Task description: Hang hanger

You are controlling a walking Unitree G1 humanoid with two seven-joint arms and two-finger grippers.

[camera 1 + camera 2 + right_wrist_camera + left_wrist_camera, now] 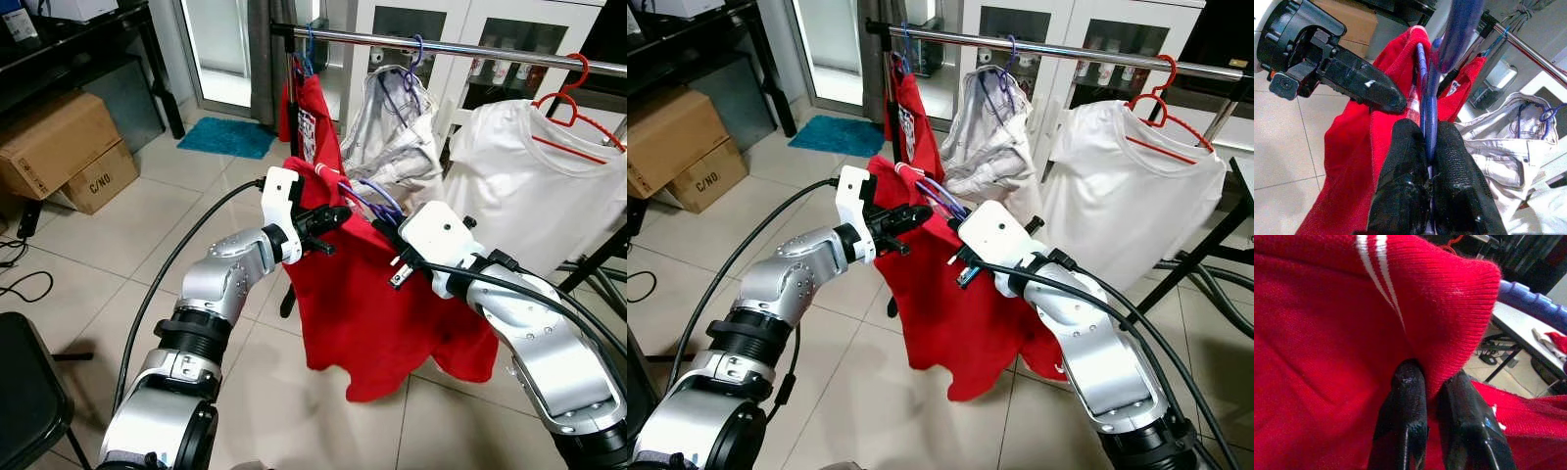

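A red shirt (pixel 382 294) hangs between my two arms, below the metal rail (pixel 470 47). A purple hanger (pixel 1429 98) runs into its collar. My left gripper (pixel 1432 382) is shut on a fold of the red collar with white stripes. My right gripper (pixel 1427 142) is shut on the hanger's thin purple wire, close beside the left fingers (pixel 1376 90). Both grippers sit at the shirt's top, a little below and in front of the rail.
On the rail hang another red garment (pixel 312 117), a pale crumpled garment (pixel 392 127) on a purple hanger and a white T-shirt (pixel 529 176) on a red hanger. Cardboard boxes (pixel 59 147) and a teal mat (pixel 227 135) lie left; a black chair (pixel 24 392) is near left.
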